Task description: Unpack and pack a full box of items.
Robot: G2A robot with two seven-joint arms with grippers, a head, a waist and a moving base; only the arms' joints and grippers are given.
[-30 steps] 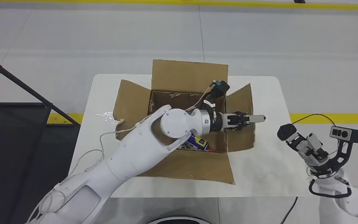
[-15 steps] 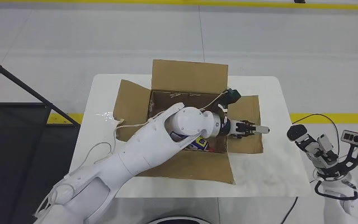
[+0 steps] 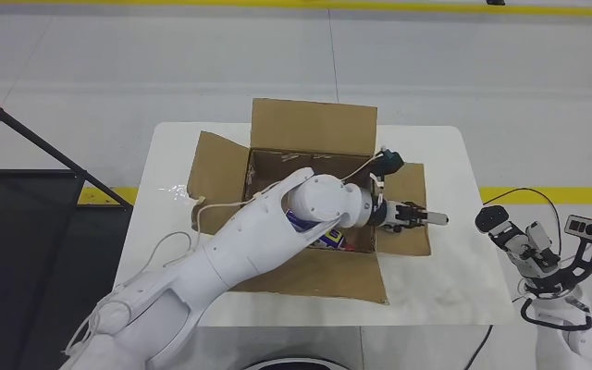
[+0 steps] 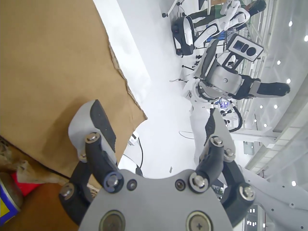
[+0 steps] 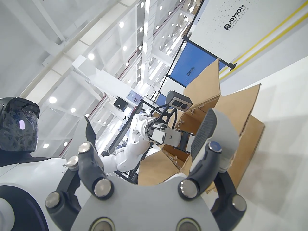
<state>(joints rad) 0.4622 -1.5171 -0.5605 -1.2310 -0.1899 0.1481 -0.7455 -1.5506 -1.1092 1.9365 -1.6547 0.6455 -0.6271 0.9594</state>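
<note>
A: White table on a pale grey hall floor. Brown cardboard box sits mid-table with all four flaps splayed out.
B: Progress?
A: Early, I'd say. A blue, yellow and red spray can lies inside the box. Unpacking looks barely begun, repacking all ahead.
B: Box orientation?
A: Mouth up, long axis side to side across the table.
B: Grippers?
A: Left gripper is above the robot's right-hand flap, fingers spread wide, nothing held. Right gripper is off the table's right edge, also spread and empty.
</note>
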